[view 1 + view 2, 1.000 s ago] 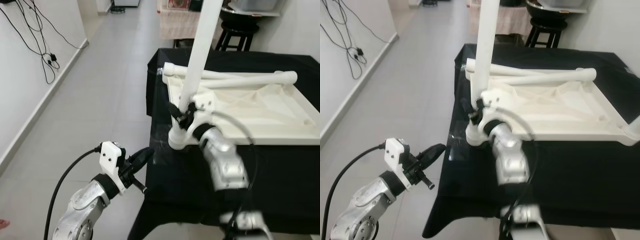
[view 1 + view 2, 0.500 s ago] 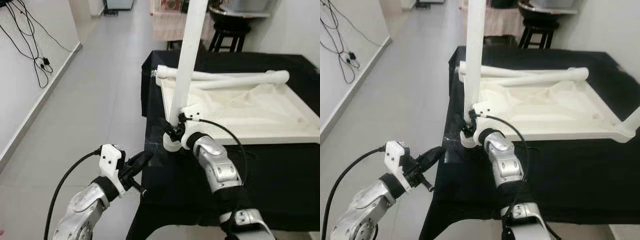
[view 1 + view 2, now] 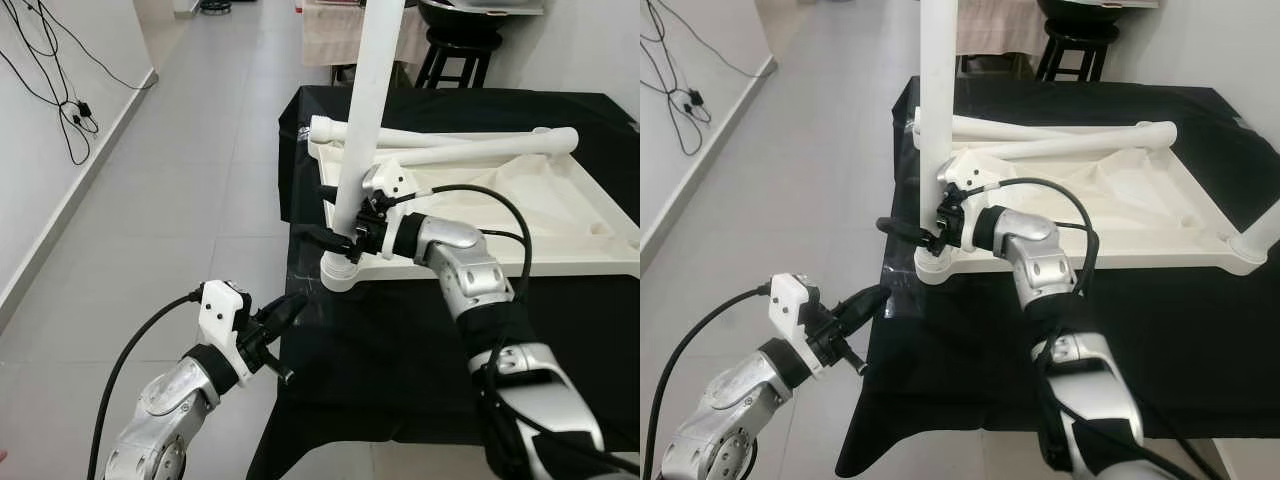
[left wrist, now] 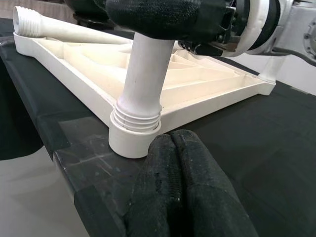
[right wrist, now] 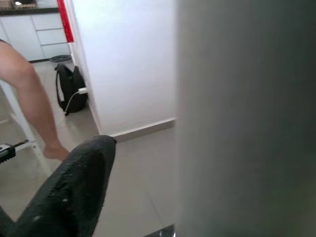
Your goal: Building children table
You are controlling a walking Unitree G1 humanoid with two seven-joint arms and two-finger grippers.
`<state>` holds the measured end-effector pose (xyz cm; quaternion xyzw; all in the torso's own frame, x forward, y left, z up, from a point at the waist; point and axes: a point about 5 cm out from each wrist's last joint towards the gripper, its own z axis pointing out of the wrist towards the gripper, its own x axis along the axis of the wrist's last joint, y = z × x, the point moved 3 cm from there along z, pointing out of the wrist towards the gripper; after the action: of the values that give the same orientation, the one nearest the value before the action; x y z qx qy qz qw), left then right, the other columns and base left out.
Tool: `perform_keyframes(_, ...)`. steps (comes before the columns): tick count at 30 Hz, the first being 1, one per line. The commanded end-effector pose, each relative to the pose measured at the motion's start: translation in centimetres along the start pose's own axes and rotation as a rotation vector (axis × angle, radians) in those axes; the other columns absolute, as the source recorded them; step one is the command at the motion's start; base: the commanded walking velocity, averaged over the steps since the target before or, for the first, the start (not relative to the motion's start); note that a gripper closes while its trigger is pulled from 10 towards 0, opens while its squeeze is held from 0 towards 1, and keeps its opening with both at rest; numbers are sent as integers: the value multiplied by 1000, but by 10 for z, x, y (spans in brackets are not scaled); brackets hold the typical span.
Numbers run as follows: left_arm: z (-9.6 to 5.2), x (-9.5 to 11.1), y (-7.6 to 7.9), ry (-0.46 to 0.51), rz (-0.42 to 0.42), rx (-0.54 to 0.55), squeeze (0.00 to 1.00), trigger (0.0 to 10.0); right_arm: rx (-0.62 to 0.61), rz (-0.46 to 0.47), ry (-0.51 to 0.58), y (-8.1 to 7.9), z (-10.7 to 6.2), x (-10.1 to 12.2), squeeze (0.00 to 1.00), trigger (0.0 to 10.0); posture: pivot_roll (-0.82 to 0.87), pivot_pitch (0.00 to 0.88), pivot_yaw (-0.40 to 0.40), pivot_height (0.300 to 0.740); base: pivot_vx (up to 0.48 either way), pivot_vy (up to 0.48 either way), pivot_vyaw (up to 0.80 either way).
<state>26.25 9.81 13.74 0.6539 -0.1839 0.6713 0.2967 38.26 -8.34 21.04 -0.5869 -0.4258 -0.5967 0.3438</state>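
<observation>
The white table top (image 3: 520, 215) lies upside down on a black-covered table (image 3: 400, 340). One white leg (image 3: 362, 110) stands upright in the corner socket (image 3: 340, 272) nearest me. My right gripper (image 3: 318, 212) is open, its fingers (image 3: 312, 233) straddling this leg just above the socket; the right wrist view has one finger (image 5: 69, 192) a small gap from the leg (image 5: 247, 118). My left gripper (image 3: 293, 304) is shut and holds nothing, low beside the table's near left corner, pointing at the socket (image 4: 133, 140). Two loose legs (image 3: 470, 148) lie across the far side of the top.
Another upright leg (image 3: 1262, 228) stands at the right corner. A dark stool (image 3: 462, 50) stands behind the table. Cables (image 3: 70, 105) hang on the left wall over open grey floor. A person's bare leg (image 5: 29, 98) and a black backpack (image 5: 69, 94) are in the right wrist view.
The camera has shifted. My right arm has swung out to the right around the upright leg, its wrist now reaching in from the side. The left gripper has stayed by the corner.
</observation>
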Motion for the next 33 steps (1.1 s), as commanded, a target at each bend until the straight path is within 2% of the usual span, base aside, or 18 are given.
perform_keyframes(1, 0, -4, 0, -17, -7, 3, 0, 10000, 73, 23, -9, -6, 6, -4, 0, 2980, 37, 86, -48, 740, 0, 0, 0)
perform_keyframes(2, 0, -4, 1, -17, -7, 4, 0, 10000, 77, 40, -20, -4, 6, -6, 0, 0, 40, 87, -50, 740, 0, 0, 0)
perform_keyframes(13, 0, -4, 1, -16, -8, 9, 0, 10000, 51, 25, -42, 2, -1, -12, 0, 0, 38, 92, -50, 740, 0, 0, 0)
perform_keyframes(15, 0, -4, 1, -16, -11, 8, 0, 10000, 14, 14, -27, 3, -12, -19, 0, 0, 28, 95, -46, 740, 0, 0, 0)
perform_keyframes(18, 0, -3, 0, -15, -12, 8, 0, 10000, -13, 7, -28, 5, -16, -23, 0, 0, 27, 95, -46, 740, 0, 0, 0)
perform_keyframes(19, -1, -3, 0, -16, -14, 7, 0, 10000, -174, 29, -43, 7, -23, -38, 0, 0, 16, 96, -45, 740, 0, 0, 0)
perform_keyframes(20, -1, -3, 0, -16, -14, 7, 0, 10000, -174, 29, -43, 7, -23, -38, 0, 0, 16, 96, -45, 740, 0, 0, 0)
perform_keyframes(21, -1, -3, -1, -16, -14, 6, 0, 10000, -241, 43, -52, 7, -24, -43, 0, 0, 16, 96, -45, 740, 0, 0, 0)
perform_keyframes(22, -1, -3, -1, -17, -13, 6, 0, 10000, -428, 33, -97, 11, -28, -53, 0, 0, 23, 96, -48, 740, 0, 0, 0)
perform_keyframes(23, -1, -3, -1, -17, -13, 6, 0, 10000, -428, 33, -97, 11, -28, -53, 0, 0, 23, 96, -48, 740, 0, 0, 0)
perform_keyframes(24, -1, -2, -2, -17, -11, 7, 0, 10000, -618, 85, -105, 2, -30, -64, 0, 0, 19, 105, -43, 740, 0, 0, 0)
perform_keyframes(25, -1, -2, -2, -17, -11, 7, 0, 10000, -618, 85, -105, 2, -30, -64, 0, 0, 19, 105, -43, 740, 0, 0, 0)
perform_keyframes(26, -2, -2, -3, -17, -9, 9, 0, 10000, -760, 118, -99, -9, -34, -68, 0, 0, 16, 102, -38, 740, 0, 0, 0)
perform_keyframes(27, -2, -2, -3, -17, -7, 11, 0, 10000, -850, 138, -92, -17, -37, -69, 0, 0, 14, 100, -35, 740, 0, 0, 0)
perform_keyframes(31, -1, -2, -4, -17, -7, 12, 0, 10000, -854, 137, -85, -20, -33, -69, 0, 0, 6, 95, -30, 740, 0, 0, 0)
perform_keyframes(33, -1, -2, -3, -20, -7, 6, 0, 10000, -849, 128, -82, -16, -29, -68, 0, 0, 14, 95, -38, 740, 0, 0, 0)
